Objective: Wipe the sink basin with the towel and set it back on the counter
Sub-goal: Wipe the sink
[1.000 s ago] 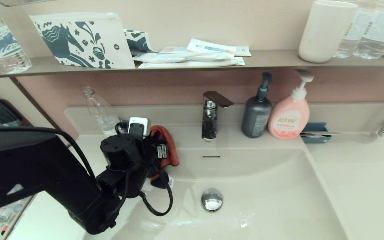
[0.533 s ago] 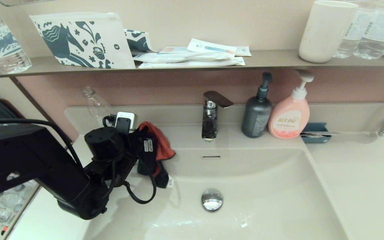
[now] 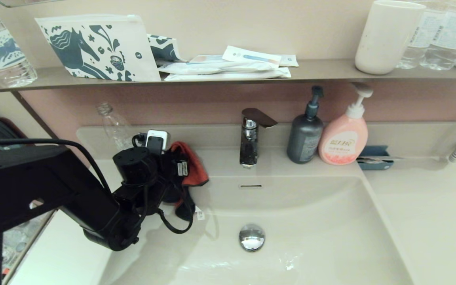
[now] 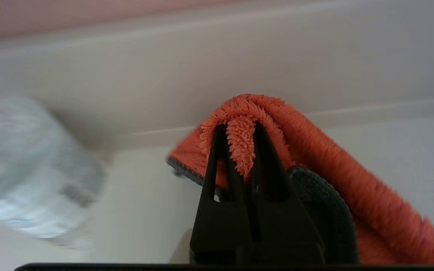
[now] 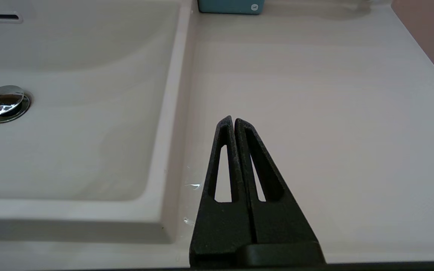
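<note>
1. pinching a fold of the small fuzzy orange-red towel (image 4: 315, 150), the left gripper (image 4: 239, 130) hangs over the glossy off-white sink basin's (image 3: 323, 221) back-left corner.
2. right gripper (image 5: 233, 120), fingers pressed together, hovers above the smooth off-white counter (image 5: 315, 94).

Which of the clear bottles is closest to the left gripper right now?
The uncapped empty bottle on the counter, just behind the left gripper holding the towel; the others stand on the shelf.

Left gripper (image 3: 172, 174) hides much of the towel (image 3: 190, 168); bottle (image 4: 28, 169) blurred.
</note>
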Controlling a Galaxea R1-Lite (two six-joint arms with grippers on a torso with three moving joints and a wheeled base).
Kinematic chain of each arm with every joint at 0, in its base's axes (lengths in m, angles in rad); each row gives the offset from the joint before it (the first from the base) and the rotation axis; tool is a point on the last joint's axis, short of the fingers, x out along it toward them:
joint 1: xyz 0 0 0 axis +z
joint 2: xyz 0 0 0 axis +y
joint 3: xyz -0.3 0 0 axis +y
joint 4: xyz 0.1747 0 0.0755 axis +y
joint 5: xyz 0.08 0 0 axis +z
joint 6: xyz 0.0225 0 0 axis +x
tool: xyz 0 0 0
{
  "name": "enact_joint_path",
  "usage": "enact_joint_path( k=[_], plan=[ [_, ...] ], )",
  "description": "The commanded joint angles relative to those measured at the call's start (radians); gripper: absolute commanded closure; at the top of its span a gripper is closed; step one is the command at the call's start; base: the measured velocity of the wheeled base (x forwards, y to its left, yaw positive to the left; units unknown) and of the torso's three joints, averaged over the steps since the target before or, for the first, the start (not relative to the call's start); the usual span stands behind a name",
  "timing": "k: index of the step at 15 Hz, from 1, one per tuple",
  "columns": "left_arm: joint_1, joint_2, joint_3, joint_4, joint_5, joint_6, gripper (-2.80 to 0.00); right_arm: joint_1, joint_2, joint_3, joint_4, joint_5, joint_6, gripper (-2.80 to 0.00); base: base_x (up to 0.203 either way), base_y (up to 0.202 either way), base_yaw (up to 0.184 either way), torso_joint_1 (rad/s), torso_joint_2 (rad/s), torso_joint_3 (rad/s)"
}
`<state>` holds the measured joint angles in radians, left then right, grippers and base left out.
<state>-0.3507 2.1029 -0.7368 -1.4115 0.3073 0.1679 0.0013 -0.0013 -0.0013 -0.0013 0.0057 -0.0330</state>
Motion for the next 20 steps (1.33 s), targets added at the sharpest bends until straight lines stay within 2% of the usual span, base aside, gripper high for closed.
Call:
enact_joint_path(
  k=[1, 5, 9, 13, 18, 20],
  plan=[
    [-0.025, 0.034, -0.009, -0.007, 0.013, -0.003, 0.00, 0.000, 0.001, 0.000, 0.000, 0.000, -0.001, 0.00, 0.000, 0.000, 0.000, 0.000, 0.00, 0.000],
    [-0.068, 0.060, -0.039, -0.006, 0.059, -0.005, 0.00, 0.000, 0.001, 0.000, 0.000, 0.000, -0.001, 0.00, 0.000, 0.000, 0.000, 0.000, 0.00, 0.000],
    [-0.149, 0.087, -0.090, 0.001, 0.119, -0.005, 0.00, 0.000, 0.001, 0.000, 0.000, 0.000, 0.001, 0.00, 0.000, 0.000, 0.000, 0.000, 0.00, 0.000],
    [-0.193, 0.098, -0.178, 0.076, 0.157, -0.005, 0.00, 0.000, 0.001, 0.000, 0.000, 0.000, 0.000, 0.00, 0.000, 0.000, 0.000, 0.000, 0.00, 0.000],
    [-0.246, 0.140, -0.250, 0.085, 0.225, -0.008, 0.00, 0.000, 0.001, 0.000, 0.000, 0.000, 0.000, 0.00, 0.000, 0.000, 0.000, 0.000, 0.00, 0.000],
    [-0.264, 0.146, -0.261, 0.092, 0.232, -0.011, 0.00, 0.000, 0.001, 0.000, 0.000, 0.000, 0.000, 0.00, 0.000, 0.000, 0.000, 0.000, 0.00, 0.000]
  ],
)
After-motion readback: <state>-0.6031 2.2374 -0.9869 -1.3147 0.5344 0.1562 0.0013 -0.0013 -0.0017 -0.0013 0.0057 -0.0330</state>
